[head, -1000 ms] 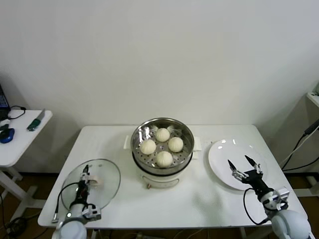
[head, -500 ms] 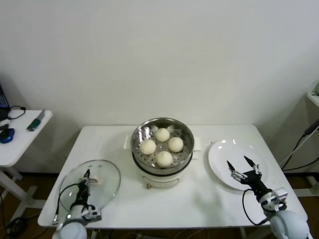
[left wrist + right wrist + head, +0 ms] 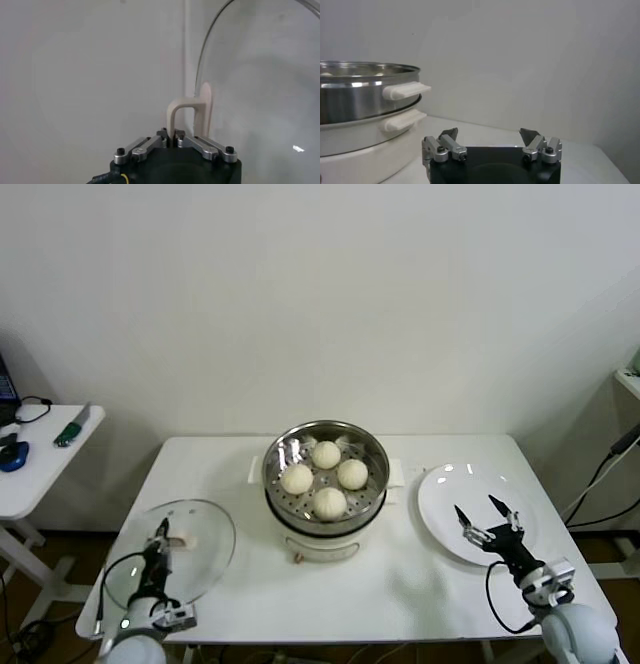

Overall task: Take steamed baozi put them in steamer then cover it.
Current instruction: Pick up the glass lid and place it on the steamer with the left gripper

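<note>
Several cream-white baozi (image 3: 330,502) lie inside the shiny steamer (image 3: 325,442) at the table's middle; the steamer's side also shows in the right wrist view (image 3: 355,95). The clear glass cover (image 3: 195,569) is at the table's front left, uncovered from the steamer. My left gripper (image 3: 160,531) is shut on the cover's cream handle (image 3: 190,112), seen close in the left wrist view (image 3: 172,135), with the glass rim (image 3: 207,55) beyond. My right gripper (image 3: 488,517) is open and empty over the white plate (image 3: 450,494); its own view (image 3: 490,134) shows nothing between the fingers.
The white table (image 3: 420,584) carries the steamer, plate and cover. A small side table (image 3: 45,469) with a few items stands at the far left. A cable (image 3: 610,474) hangs at the right edge. A white wall is behind.
The left gripper and the cover it holds have shifted a little to the left and up. The right gripper has barely moved.
</note>
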